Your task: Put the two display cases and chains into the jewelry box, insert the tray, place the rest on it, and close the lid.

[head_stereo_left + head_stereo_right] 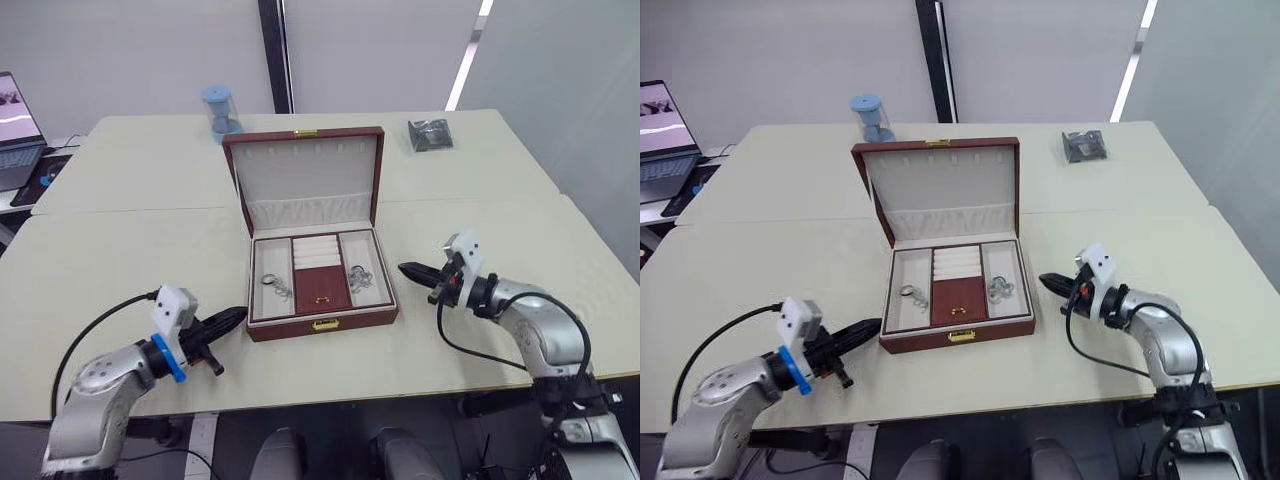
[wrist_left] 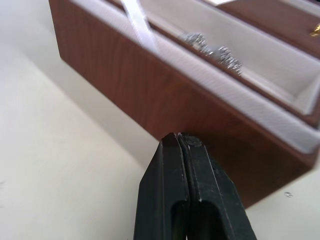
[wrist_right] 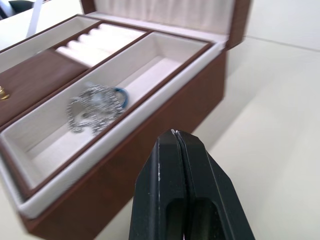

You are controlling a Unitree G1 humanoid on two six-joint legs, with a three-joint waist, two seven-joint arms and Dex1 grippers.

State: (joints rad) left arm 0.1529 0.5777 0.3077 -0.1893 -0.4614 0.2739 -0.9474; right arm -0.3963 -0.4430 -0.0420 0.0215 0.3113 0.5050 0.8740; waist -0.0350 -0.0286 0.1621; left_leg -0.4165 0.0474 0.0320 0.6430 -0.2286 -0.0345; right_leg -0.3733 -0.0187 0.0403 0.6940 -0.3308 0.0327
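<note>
The box [image 1: 322, 318] sits mid-table, reddish-brown wood grain, gold clasp on its front. Its lid [image 1: 305, 180] stands open and upright at the back, cream-lined, with a gathered pocket low across it. The tray [image 1: 320, 275] is seated in the box, level with the rim: cream side compartments, ring rolls and a brown section in the centre. A silvery piece [image 1: 273, 284] lies in the left compartment, another [image 3: 95, 107], possibly with a blue part, in the right.
</note>
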